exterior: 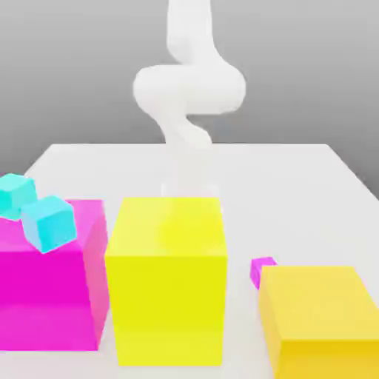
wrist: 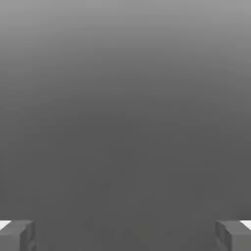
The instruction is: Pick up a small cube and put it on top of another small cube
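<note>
My gripper [wrist: 125, 235] is hanging released, grasping nothing. The cyan cubes [exterior: 49, 222] are lying toward the exterior view's left, well apart from my arm [exterior: 189, 96].

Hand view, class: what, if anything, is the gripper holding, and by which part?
Nothing is held. The gripper is open, its two fingertips far apart with only plain grey background between them.

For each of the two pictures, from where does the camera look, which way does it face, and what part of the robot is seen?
Exterior view: sits low before the table, facing the white arm across the magenta block, yellow block and golden-yellow block.
Hand view: sits on the hand, facing plain grey; two fingertips stand wide apart.
Shared: no object shows in both.
</note>
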You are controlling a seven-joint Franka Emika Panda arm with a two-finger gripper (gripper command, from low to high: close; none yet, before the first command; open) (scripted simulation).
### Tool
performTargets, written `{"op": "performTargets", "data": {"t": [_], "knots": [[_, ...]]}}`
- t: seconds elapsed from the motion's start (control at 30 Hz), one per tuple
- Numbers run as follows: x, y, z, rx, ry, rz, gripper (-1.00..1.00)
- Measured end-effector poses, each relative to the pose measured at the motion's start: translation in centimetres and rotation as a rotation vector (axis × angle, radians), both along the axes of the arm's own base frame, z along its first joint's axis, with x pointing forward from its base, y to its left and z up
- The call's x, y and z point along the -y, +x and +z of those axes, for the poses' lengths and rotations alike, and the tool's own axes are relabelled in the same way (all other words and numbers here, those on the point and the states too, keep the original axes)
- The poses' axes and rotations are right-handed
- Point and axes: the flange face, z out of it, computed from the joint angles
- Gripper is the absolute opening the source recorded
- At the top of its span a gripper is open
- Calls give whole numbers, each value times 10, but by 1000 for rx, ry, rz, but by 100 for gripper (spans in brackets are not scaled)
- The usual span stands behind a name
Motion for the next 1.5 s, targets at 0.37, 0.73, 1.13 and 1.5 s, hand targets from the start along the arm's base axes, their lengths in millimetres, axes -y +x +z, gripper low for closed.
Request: {"op": "performTargets", "data": {"t": [0.37, 0.73, 1.13, 1.5], "knots": [[226, -32, -232, -221, 557, -770, 0], [296, -186, -412, -330, 933, -1676, 0], [248, -290, -508, -372, 1098, -2465, 0], [216, -199, -485, -333, 982, -2437, 0]]}}
